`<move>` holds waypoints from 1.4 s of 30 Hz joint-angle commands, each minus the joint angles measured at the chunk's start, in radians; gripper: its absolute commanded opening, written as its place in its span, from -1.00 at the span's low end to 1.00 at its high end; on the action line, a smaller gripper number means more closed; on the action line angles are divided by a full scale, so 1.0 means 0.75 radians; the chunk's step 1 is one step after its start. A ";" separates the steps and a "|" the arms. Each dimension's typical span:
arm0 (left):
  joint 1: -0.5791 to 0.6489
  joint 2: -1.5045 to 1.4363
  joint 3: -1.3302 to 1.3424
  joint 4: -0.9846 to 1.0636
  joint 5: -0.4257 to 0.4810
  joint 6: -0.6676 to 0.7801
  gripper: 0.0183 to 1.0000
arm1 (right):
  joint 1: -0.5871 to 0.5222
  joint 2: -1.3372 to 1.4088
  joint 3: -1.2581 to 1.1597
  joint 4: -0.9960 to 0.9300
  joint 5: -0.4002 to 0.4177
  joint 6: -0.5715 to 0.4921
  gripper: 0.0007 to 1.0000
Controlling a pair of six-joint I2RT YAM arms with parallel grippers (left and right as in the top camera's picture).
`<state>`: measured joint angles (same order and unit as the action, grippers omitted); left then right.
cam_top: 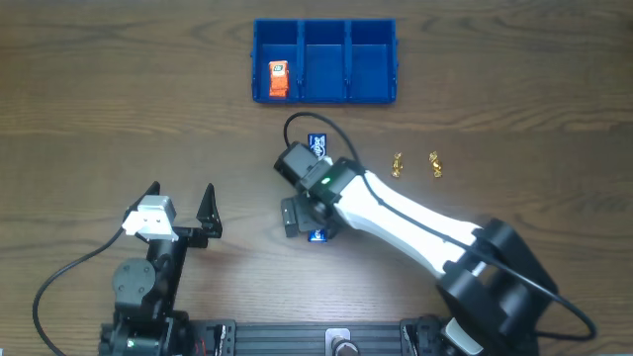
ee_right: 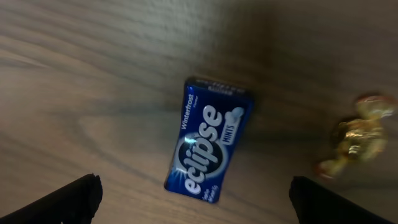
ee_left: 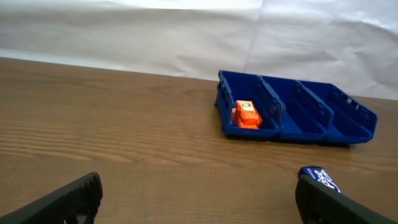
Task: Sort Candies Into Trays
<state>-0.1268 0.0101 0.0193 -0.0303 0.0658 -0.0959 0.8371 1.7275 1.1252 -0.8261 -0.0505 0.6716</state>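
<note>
Your right tool [ee_right: 193,190] hangs wide open over the worktop [cam_top: 99,119], short of the blue tray [cam_top: 324,59], above a flat-lying mint tin [ee_right: 210,143], probably lined up to grasp it. An orange candy [cam_top: 279,80] sits in the tray's left bin.

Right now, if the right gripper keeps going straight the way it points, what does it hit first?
Most likely the blue mint tin, lying flat on the table between the right gripper's open fingers. The gold-wrapped candy sits off to one side, outside that line. How far off the tin is, I can't judge.
</note>
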 commanded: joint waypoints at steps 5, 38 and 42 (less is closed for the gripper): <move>0.005 -0.008 -0.019 -0.056 0.012 0.019 1.00 | 0.063 0.171 0.019 0.011 0.067 0.169 1.00; 0.005 -0.008 -0.019 -0.056 0.012 0.019 1.00 | -0.377 0.541 1.402 -0.168 0.587 -0.306 -0.51; 0.005 -0.008 -0.019 -0.056 0.012 0.019 1.00 | -0.450 0.682 1.401 -0.075 0.563 -0.309 -0.55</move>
<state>-0.1268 0.0101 0.0193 -0.0303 0.0658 -0.0956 0.5346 2.2097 2.1632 -0.8989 0.3630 0.4652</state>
